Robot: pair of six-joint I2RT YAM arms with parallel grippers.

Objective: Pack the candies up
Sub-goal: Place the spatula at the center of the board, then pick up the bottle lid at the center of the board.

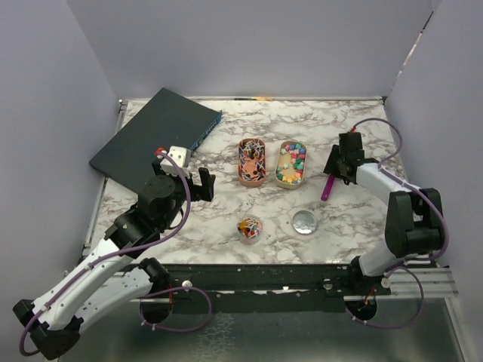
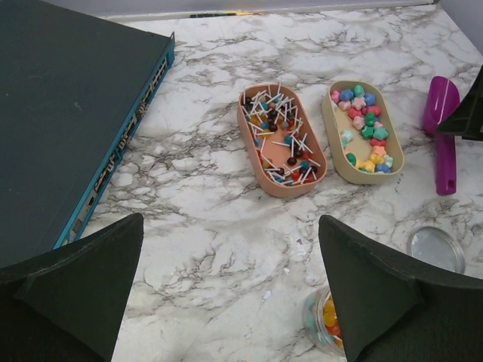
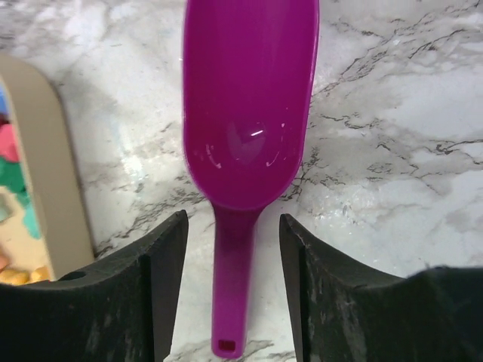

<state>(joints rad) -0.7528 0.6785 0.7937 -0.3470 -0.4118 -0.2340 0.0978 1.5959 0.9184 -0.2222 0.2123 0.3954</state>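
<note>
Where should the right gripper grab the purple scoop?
By the narrow handle of the scoop, from above, jaws across its width. It lies flat, bowl up; the bowl looks too wide for them, and the right gripper straddles the handle.

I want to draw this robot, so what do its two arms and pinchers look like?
The left arm and right arm are smooth white tubes joined by chunky black joints. A thin purple cable loops along each one. The left gripper and right gripper each have two flat, matte black fingers shaped like wedges.
</note>
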